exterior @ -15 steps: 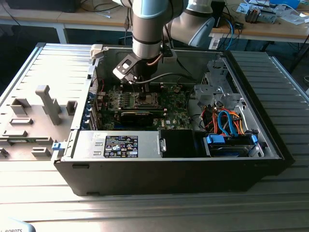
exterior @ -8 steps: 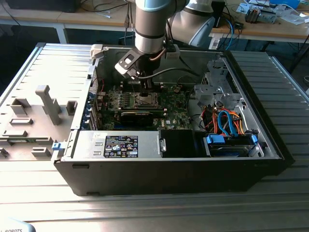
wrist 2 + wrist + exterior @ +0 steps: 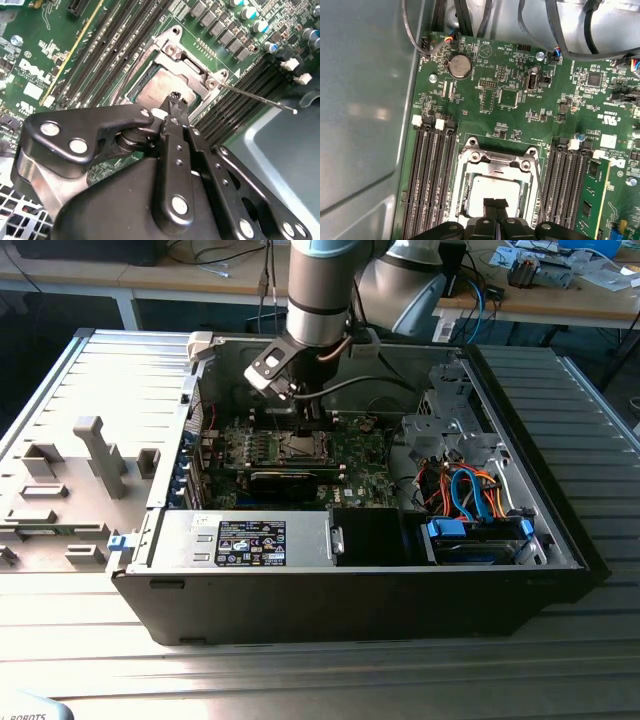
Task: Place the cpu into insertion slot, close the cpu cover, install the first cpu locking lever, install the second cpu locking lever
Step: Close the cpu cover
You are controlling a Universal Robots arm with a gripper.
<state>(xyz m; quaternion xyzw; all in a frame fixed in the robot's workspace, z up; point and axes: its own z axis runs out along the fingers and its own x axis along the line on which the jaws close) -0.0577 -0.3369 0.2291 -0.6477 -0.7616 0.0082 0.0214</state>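
Closest thing in both wrist views is the black gripper (image 3: 175, 101), and its jaws are pinched together with basically no gap and nothing visible between them. In the first wrist view the fingertips (image 3: 489, 203) sit right over one edge of the cpu (image 3: 490, 186). I honestly can't tell if they're touching it or just hovering above it.

The cpu is already sitting flat in the insertion slot (image 3: 471, 145), pale metal top facing up. The cpu cover (image 3: 497, 164) looks to be lying down around it, with the chip showing through its square window. In the second wrist view a thin metal lever (image 3: 260, 99) sticks out from a corner of the socket and runs off over the long black memory slots (image 3: 250, 85), so that one doesn't look latched. Those black slots flank the socket on both sides on the green motherboard (image 3: 510, 75), and there's a round coin battery (image 3: 460, 66) further up the board.

In the exterior view the arm (image 3: 320, 290) reaches straight down into the open computer case (image 3: 560, 540), which lies on its side on a ribbed metal table (image 3: 300, 680), with the gripper right over the socket.
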